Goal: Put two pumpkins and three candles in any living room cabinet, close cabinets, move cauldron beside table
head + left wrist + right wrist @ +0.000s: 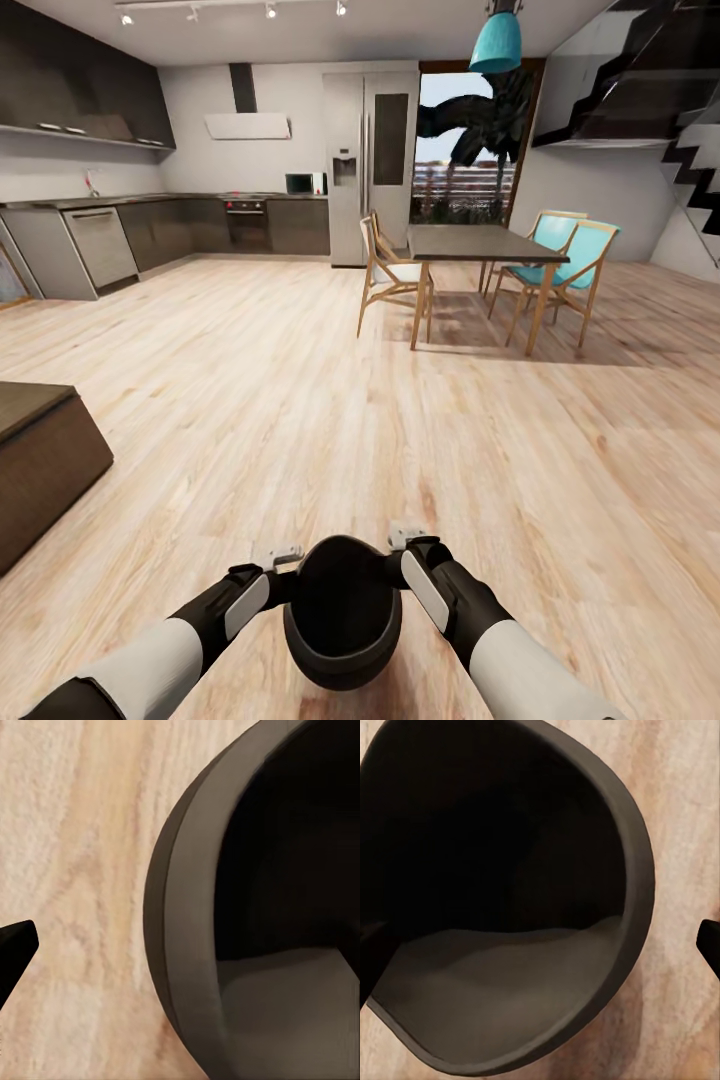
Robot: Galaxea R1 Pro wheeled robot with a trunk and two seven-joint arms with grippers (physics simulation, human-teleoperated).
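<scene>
Cauldron (343,612) carried low between both arms over the wood floor (300,400).
Head view: left gripper (277,572) and right gripper (405,556) at opposite sides of the rim; dark cabinet (40,460) at left, dining table (480,243) with chairs well ahead. Left wrist view: cauldron wall (195,945) beside one dark finger (15,945); finger spread impossible to tell. Right wrist view: empty cauldron interior (510,870), fingers (709,943) straddling the rim, grip unclear.

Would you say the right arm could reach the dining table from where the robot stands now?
Probably not: the right gripper sits at the cauldron rim, and the dining table stands well across bare wooden floor.
</scene>
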